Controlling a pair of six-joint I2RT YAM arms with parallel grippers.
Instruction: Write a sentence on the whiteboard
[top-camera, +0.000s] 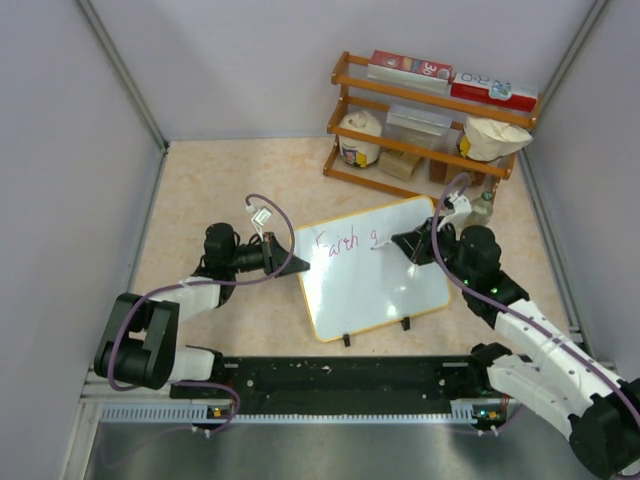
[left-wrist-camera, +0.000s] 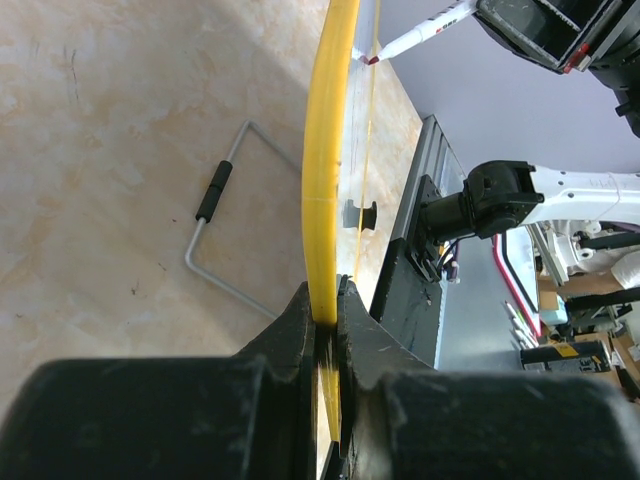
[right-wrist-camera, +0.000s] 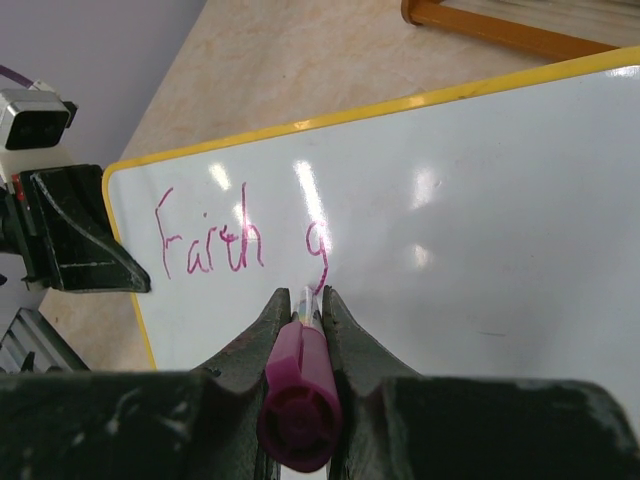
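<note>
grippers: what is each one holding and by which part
Left gripper clamps the whiteboard by its yellow frame, on the left edge. Right gripper grips the marker by its barrel, tip at the board.

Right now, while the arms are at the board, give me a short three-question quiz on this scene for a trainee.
1. True or false: the left gripper is clamped on the yellow edge of the whiteboard.
2. What does the right gripper hold? A) a magenta marker B) an eraser C) nothing
3. Fill in: the pink writing reads "Earth", then the single letter ___.

Key: 1 true; 2 A; 3 g.
</note>
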